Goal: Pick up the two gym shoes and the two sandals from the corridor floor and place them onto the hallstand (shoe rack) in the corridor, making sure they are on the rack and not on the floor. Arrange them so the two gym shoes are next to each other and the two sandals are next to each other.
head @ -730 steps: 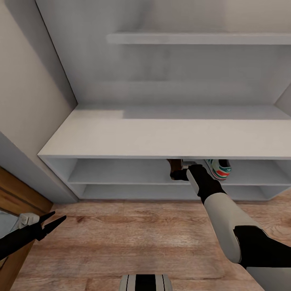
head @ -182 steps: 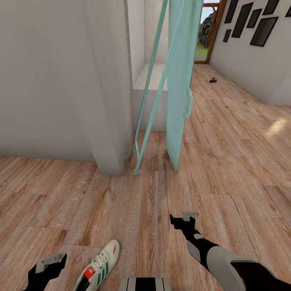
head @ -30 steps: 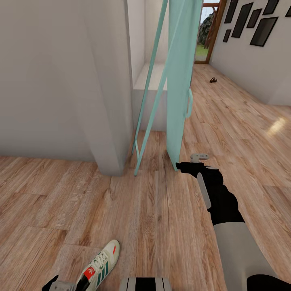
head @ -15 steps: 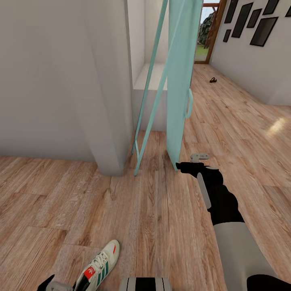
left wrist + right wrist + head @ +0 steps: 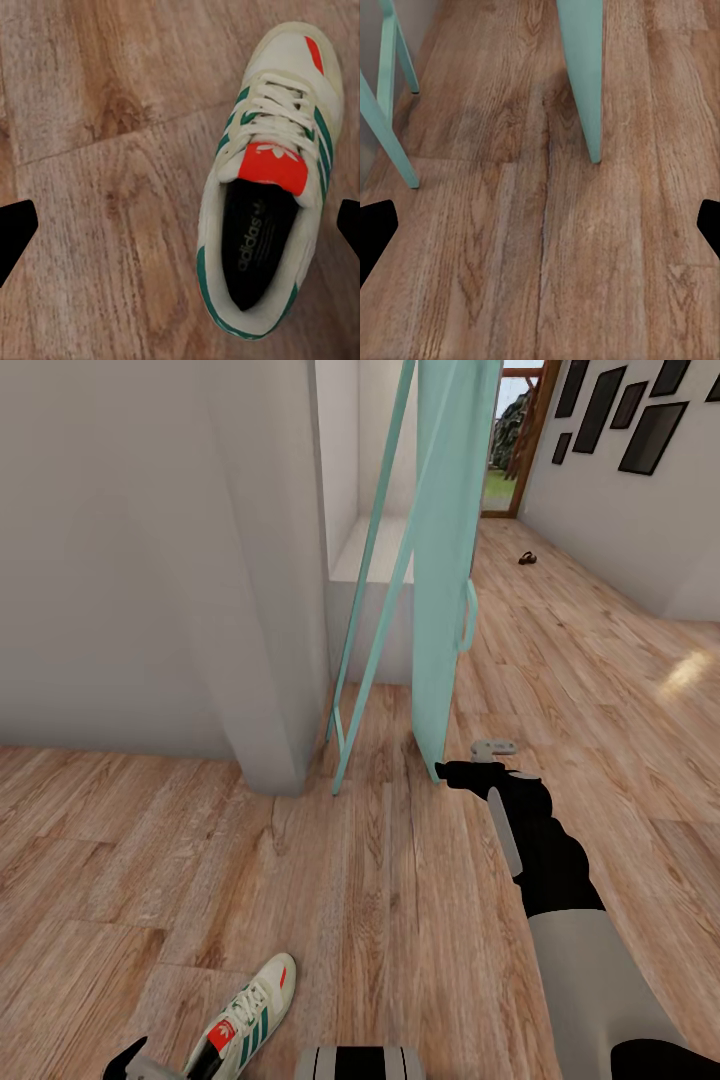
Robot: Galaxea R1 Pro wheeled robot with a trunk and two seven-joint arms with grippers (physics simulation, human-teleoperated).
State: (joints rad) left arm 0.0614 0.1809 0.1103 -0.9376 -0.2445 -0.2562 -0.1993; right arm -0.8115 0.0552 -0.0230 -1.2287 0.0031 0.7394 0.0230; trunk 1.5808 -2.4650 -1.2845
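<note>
I am looking down at the wood floor [image 5: 400,920]. One gym shoe [image 5: 243,1017] is lying flat on it at about 7 o'clock in my head view, with its toe pointing to 1 o'clock. My left fingers [image 5: 128,1063] are hanging just beside it, low at the edge of the view. In my left wrist view the shoe [image 5: 270,180] is sitting between my two dark tips, a bit nearer one side. My left fingers [image 5: 16,229] are spread wide and are not touching the shoe.

My right arm is reaching out toward 11 o'clock. My right fingers [image 5: 462,760] are hovering over bare floor, close to the foot of a blue-green frame [image 5: 440,560]. In my right wrist view those fingers [image 5: 378,225] are spread wide too, holding nothing, with the frame's legs [image 5: 583,75] standing on the planks ahead.

A small dark thing [image 5: 527,558] is lying far off on the floor at 1 o'clock; I cannot tell what it is.
</note>
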